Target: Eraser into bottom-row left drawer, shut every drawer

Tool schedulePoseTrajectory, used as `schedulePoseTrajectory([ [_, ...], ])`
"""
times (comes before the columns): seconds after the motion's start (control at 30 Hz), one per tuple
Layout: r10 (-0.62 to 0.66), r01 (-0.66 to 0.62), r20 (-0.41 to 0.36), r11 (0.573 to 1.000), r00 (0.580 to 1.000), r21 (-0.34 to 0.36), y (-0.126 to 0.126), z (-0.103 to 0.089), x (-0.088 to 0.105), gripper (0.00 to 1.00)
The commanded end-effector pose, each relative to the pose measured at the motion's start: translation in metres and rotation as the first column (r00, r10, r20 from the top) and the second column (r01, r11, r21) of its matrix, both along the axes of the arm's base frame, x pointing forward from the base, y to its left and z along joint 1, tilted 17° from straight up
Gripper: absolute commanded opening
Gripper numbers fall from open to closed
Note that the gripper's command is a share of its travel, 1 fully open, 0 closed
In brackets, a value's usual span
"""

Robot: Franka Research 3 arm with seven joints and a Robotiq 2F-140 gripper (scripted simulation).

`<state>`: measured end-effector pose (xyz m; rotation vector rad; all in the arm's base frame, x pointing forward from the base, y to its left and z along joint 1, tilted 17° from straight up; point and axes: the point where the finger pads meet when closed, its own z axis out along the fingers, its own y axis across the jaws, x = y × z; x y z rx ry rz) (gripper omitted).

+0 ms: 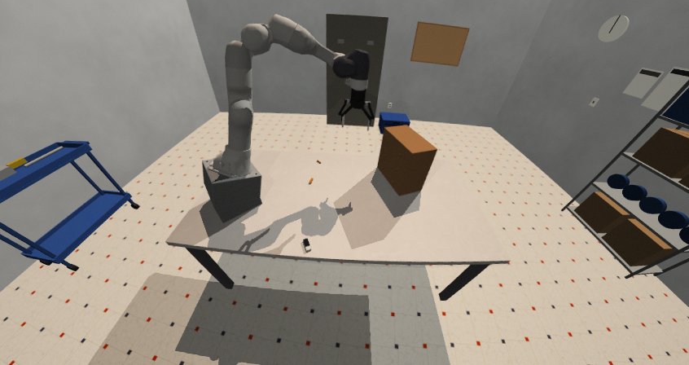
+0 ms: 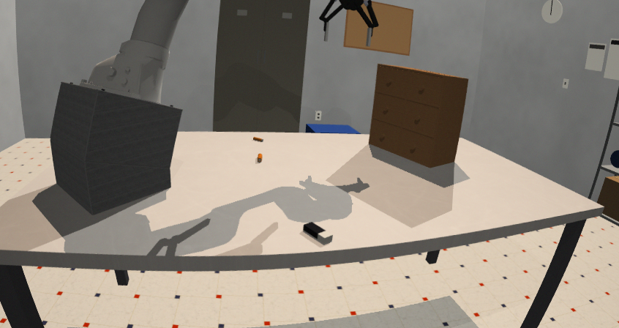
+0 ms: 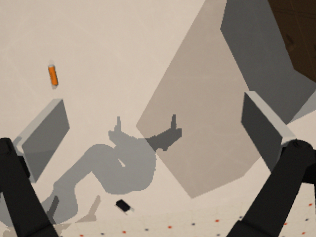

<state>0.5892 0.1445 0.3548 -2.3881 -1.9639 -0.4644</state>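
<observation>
The eraser (image 1: pixel 306 245) (image 2: pixel 317 233) (image 3: pixel 123 205), a small block with a black sleeve and a white end, lies flat near the table's front edge. The brown chest (image 1: pixel 409 164) (image 2: pixel 411 118) (image 3: pixel 300 34) stands upright on the right of the table, three rows of two drawers, all looking shut. The bottom row's left drawer (image 2: pixel 382 138) has a small round knob. My gripper (image 1: pixel 356 124) (image 2: pixel 347 41) (image 3: pixel 153 110) is open and empty, high above the table, to the left of the chest and far from the eraser.
Two small orange things lie on the table left of the chest: one nearer (image 1: pixel 310 180) (image 2: pixel 259 157) (image 3: pixel 53 76), one farther back (image 1: pixel 318 161) (image 2: pixel 257 139). The arm's dark base block (image 1: pixel 233 196) (image 2: pixel 116 148) stands at the table's left. A blue box (image 1: pixel 393 120) (image 2: pixel 331 128) is on the floor behind.
</observation>
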Motion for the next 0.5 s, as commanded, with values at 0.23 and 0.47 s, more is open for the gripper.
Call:
schedulePoseTrajectory([
  [0.23, -0.21, 0.211, -0.04, 0.977, 0.977, 0.04, 0.0022, -0.0042, 0.002, 1.0],
  [0.47, -0.27, 0.273, -0.056, 0.961, 0.961, 0.052, 0.0028, -0.0066, 0.0022, 1.0],
])
